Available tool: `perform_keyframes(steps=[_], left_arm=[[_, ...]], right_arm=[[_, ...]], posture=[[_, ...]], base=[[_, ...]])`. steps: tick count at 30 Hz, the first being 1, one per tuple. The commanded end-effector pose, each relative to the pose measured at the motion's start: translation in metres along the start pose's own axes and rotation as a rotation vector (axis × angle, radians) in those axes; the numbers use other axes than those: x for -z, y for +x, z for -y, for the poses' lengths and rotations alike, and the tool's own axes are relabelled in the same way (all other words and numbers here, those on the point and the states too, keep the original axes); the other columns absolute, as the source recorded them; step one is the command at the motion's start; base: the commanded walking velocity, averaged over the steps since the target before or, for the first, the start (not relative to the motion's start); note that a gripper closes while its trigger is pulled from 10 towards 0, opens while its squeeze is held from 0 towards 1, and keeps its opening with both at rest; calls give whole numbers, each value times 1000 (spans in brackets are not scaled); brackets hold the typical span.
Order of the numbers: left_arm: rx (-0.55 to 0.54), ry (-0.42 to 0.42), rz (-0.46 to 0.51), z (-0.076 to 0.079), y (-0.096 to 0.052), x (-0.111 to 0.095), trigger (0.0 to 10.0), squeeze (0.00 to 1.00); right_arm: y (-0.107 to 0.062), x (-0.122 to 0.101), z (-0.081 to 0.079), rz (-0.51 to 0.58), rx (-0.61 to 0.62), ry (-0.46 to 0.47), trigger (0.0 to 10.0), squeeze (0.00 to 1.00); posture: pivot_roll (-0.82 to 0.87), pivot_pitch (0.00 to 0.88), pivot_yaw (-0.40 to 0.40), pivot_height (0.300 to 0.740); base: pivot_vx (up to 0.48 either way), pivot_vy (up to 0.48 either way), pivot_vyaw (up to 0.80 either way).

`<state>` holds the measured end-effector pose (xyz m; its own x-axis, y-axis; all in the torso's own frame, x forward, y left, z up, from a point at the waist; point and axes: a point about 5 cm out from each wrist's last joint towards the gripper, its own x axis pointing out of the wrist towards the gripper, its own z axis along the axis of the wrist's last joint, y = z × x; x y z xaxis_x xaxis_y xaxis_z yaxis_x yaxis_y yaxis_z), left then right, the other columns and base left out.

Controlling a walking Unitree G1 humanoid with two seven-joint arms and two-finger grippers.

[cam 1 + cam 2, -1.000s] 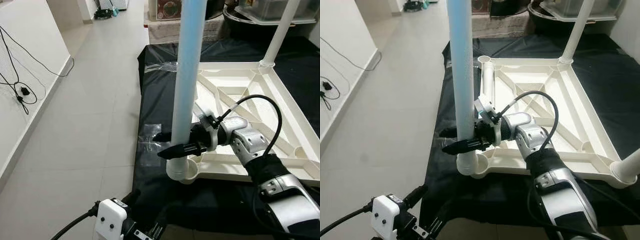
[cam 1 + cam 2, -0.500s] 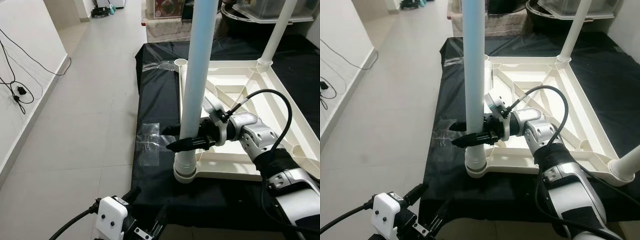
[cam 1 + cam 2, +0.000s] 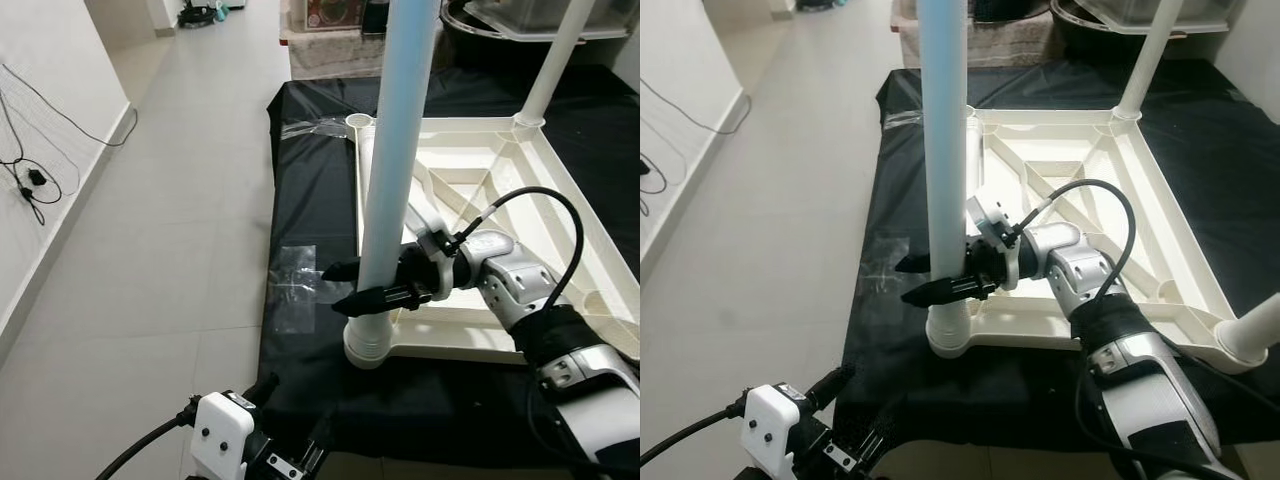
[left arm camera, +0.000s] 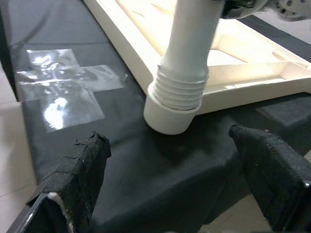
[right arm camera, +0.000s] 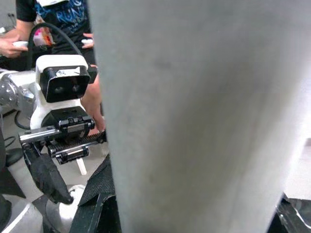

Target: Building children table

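The cream table top (image 3: 470,345) lies upside down on a black cloth (image 3: 310,210). A long pale leg (image 3: 395,150) stands upright with its threaded end (image 4: 177,97) in the near left corner socket (image 3: 365,348). My right gripper (image 3: 340,288) is shut on this leg a little above the socket, with a black finger on either side. Low in front of the cloth's near edge, my left gripper (image 4: 171,145) is open, facing the socket with nothing between its fingers. The right wrist view has the leg (image 5: 194,116) pressed close to the lens.
Two more legs stand in the far right corner (image 3: 555,60) and the near right corner (image 3: 1255,335). The far left socket (image 3: 360,124) holds none. Clear tape (image 3: 293,300) sticks to the cloth. Tiled floor (image 3: 150,260) and a wall with cables (image 3: 30,170) lie to the left. A person (image 5: 63,19) sits behind me.
The leg's foot has moved from beside the corner cup into the socket, and the leg stands straighter. My right gripper kept its hold. The camera shifted slightly.
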<state>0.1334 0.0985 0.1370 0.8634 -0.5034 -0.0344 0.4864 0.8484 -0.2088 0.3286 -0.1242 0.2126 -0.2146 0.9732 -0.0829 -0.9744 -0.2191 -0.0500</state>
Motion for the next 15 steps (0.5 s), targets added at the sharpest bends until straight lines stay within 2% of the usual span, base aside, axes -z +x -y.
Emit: perform_keyframes(steps=[1, 9, 15], left_arm=[[-13, 5, -38, -2, -2, 6, 10000, 0], [-13, 8, -37, -4, 0, 6, 10000, 0], [-17, 19, -34, -7, 4, 8, 10000, 0]], right_arm=[[4, 22, 0, -67, 5, 39, 10000, 0], [6, 22, 5, -125, 26, -10, 10000, 0], [16, 17, 3, -147, 56, -59, 10000, 0]], posture=[[102, 191, 17, 740], [101, 182, 15, 740], [91, 167, 16, 740]], base=[[0, 0, 0], [0, 0, 0], [0, 0, 0]])
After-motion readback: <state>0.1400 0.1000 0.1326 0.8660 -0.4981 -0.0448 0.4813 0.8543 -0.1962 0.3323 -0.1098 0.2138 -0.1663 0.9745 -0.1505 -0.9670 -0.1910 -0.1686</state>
